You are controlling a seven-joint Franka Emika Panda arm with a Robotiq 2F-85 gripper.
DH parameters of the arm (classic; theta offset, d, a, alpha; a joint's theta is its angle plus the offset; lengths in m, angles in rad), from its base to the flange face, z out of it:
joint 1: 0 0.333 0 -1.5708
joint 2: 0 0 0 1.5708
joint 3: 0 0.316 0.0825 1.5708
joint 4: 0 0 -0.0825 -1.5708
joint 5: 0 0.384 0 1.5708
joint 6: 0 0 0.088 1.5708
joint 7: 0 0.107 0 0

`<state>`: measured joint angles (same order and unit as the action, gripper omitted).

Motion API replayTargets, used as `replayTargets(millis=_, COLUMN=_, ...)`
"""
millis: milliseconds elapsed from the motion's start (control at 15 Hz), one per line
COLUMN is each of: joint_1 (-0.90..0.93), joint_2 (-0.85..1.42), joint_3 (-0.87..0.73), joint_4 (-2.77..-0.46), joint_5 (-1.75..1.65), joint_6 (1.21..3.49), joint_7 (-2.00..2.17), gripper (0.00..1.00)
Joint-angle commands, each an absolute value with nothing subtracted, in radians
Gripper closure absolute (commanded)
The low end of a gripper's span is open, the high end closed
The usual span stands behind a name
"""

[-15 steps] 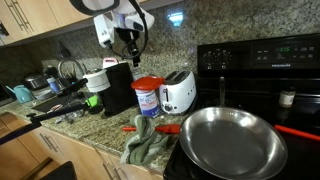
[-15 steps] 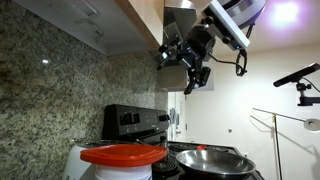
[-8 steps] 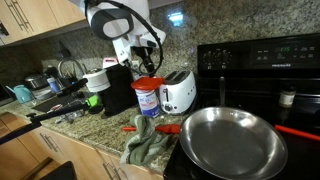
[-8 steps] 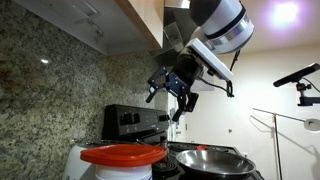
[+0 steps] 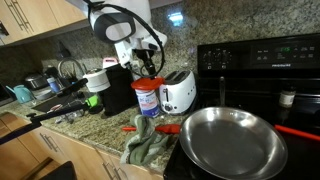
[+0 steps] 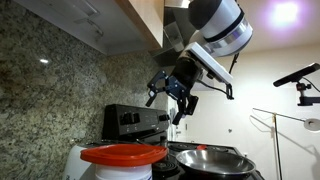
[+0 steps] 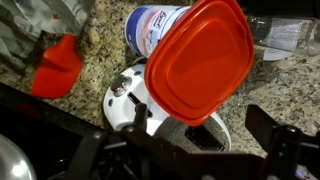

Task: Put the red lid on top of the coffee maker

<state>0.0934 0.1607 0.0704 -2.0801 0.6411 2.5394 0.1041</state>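
Red lid (image 5: 147,83): seated on jar (image 5: 147,100), on tabletop (image 5: 103,127), between coffee maker (image 5: 118,88) and toaster (image 5: 178,92).
Gripper (image 5: 148,71): just above lid, jaws spread wide, holding nothing.
Risk: lid may cling to jar; lifting could drag or tip it.
Contents: jar's hidden by label; pan (image 5: 232,140) empty.

lid (image 5: 147,82) on jar (image 5: 147,102), jar between coffee maker (image 5: 118,90) and toaster (image 5: 179,93), pan (image 5: 232,142) on stove (image 5: 262,62)

The red lid (image 7: 198,60) is smooth, shiny plastic. The pan (image 5: 232,142) is shiny metal. The counter (image 5: 105,128) is speckled, glossy stone. The rag (image 5: 148,146) is soft cloth. The coffee maker (image 5: 118,90) looks like dull black plastic.
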Motion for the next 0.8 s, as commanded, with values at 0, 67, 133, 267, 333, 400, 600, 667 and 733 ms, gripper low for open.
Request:
replayTargets(millis=0, joint_1=0.06, joint_2=0.186, joint_3=0.068, joint_4=-2.048, joint_5=0.634, joint_6=2.477, joint_7=0.118, gripper=0.0)
replayTargets(millis=67, joint_1=0.056, joint_2=0.203, joint_3=0.061, joint_4=-2.039, joint_5=0.623, joint_6=2.482, joint_7=0.132, gripper=0.0)
replayTargets(millis=133, joint_1=0.05, joint_2=0.227, joint_3=0.054, joint_4=-2.025, joint_5=0.614, joint_6=2.489, joint_7=0.147, gripper=0.0)
replayTargets(millis=267, joint_1=0.04, joint_2=0.264, joint_3=0.043, joint_4=-2.004, joint_5=0.599, joint_6=2.501, joint_7=0.171, gripper=0.0)
replayTargets(millis=333, joint_1=0.035, joint_2=0.283, joint_3=0.037, joint_4=-1.99, joint_5=0.583, joint_6=2.486, joint_7=0.198, gripper=0.0)
replayTargets(millis=400, joint_1=0.032, joint_2=0.301, joint_3=0.034, joint_4=-1.981, joint_5=0.575, joint_6=2.499, joint_7=0.205, gripper=0.0)
replayTargets(millis=600, joint_1=0.024, joint_2=0.34, joint_3=0.031, joint_4=-1.951, joint_5=0.544, joint_6=2.466, joint_7=0.25, gripper=0.0)
replayTargets(millis=667, joint_1=0.019, joint_2=0.346, joint_3=0.032, joint_4=-1.94, joint_5=0.535, joint_6=2.422, joint_7=0.263, gripper=0.0)
replayTargets(millis=733, joint_1=0.008, joint_2=0.349, joint_3=0.039, joint_4=-1.925, joint_5=0.535, joint_6=2.351, joint_7=0.258, gripper=0.0)
